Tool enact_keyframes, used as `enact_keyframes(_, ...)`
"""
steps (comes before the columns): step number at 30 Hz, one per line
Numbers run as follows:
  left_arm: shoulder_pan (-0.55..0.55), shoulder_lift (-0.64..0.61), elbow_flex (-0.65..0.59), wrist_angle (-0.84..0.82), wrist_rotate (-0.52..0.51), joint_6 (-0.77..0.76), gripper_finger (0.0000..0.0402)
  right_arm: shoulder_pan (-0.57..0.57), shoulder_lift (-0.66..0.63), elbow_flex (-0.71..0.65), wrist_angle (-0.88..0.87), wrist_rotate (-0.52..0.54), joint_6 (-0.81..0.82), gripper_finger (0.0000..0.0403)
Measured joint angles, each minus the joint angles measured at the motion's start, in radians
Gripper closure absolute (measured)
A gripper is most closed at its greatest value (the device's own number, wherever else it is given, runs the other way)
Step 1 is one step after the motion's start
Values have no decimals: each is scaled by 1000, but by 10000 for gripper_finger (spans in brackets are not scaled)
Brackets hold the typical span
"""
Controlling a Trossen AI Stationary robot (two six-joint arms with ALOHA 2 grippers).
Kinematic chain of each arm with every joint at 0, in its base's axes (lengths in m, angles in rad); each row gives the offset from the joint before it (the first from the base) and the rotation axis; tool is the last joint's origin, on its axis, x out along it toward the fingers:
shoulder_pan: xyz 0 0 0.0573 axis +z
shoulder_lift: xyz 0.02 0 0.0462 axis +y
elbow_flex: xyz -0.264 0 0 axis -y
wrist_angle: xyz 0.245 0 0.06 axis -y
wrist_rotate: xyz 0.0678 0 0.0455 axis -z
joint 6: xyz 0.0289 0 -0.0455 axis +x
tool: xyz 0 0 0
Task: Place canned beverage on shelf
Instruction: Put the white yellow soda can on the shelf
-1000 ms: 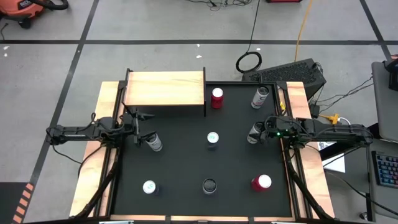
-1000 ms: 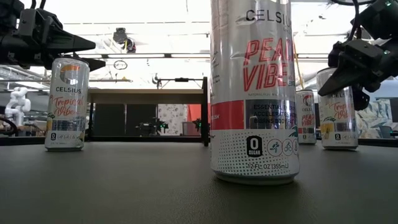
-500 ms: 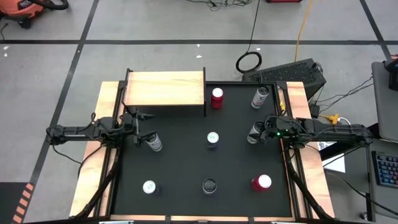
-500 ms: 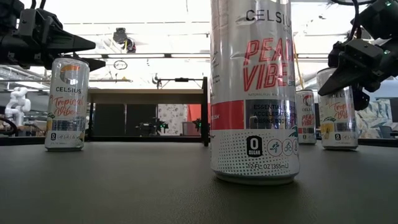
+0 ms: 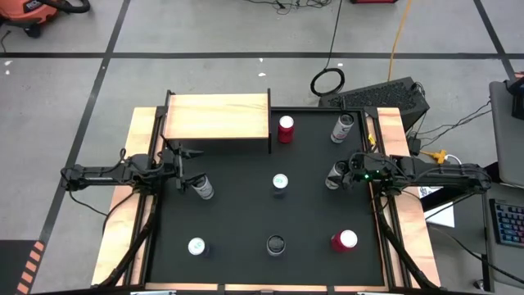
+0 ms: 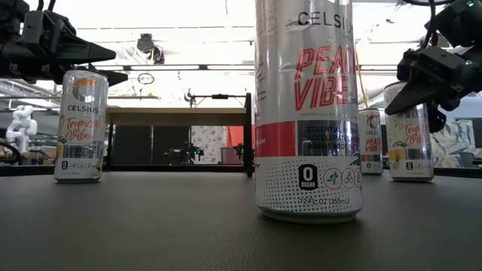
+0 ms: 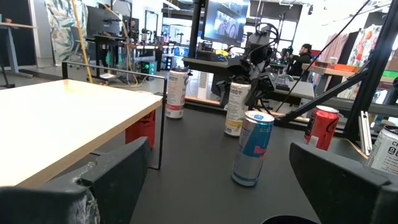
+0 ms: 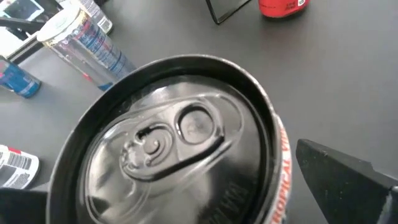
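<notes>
Four cameras: one overhead, one at bench level, one on each wrist.

The high view looks straight down, far enough off to take in the whole black bench (image 5: 246, 238), the shelf (image 5: 218, 116) and both arms. The low view sits on the bench top and faces level across it toward the shelf (image 6: 177, 117), so near one Celsius can (image 6: 305, 113) that the can fills the picture's height. The left wrist view looks across the bench past the shelf's board (image 7: 56, 124) to the far arm, sharing a Red Bull can (image 7: 252, 148) with the high view. The right wrist view points steeply down, very close on a can top (image 8: 171, 140).
</notes>
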Motion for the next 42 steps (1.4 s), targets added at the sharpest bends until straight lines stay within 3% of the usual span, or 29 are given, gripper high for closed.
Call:
enact_keyframes(32,0,0,0,0,0,0,13,0,1,0,-2,-29,1,13)
enact_keyframes(36,0,0,0,0,0,0,13,0,16,0,-2,-28,1,44)
enact_keyframes(42,0,0,0,0,0,0,13,-1,49,1,5,-18,-5,130)
